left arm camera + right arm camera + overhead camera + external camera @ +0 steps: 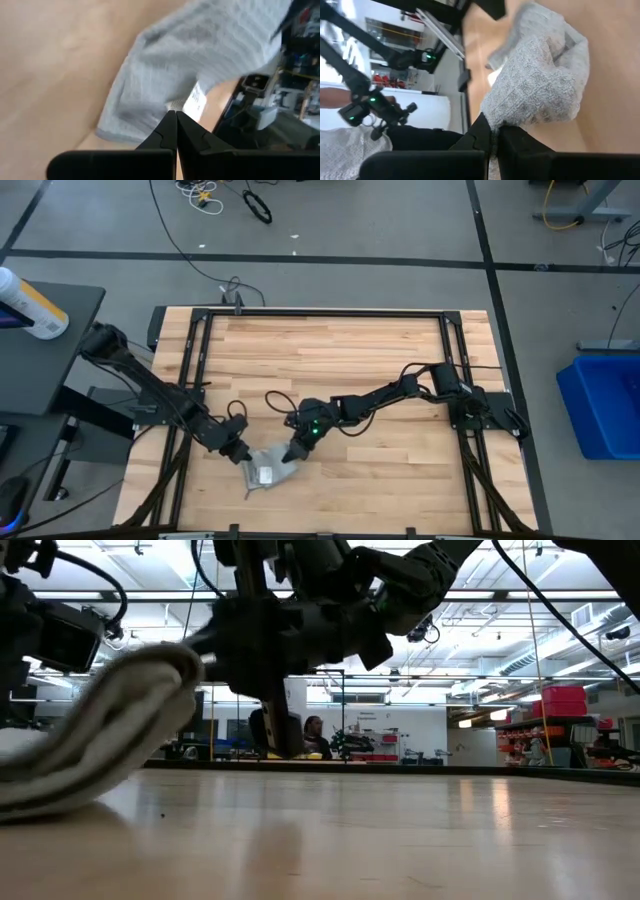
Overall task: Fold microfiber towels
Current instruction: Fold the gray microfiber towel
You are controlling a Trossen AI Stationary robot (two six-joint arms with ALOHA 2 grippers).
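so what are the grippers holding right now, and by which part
Both pinch the grey towel: left gripper shut on its edge near the white tag, right gripper shut on the opposite edge.

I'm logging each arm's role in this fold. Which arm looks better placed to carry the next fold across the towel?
Probably the right gripper: it pinches the towel at its bunched, lifted edge. The left gripper pinches the edge near the white tag and could anchor it.

In the low view the microfiber towel (110, 725) is cut off by the left edge, and its far side is hidden. From above, both grippers cover parts of the towel near the table's (400, 470) front edge. The white tag's (194, 102) print is too blurred to read.
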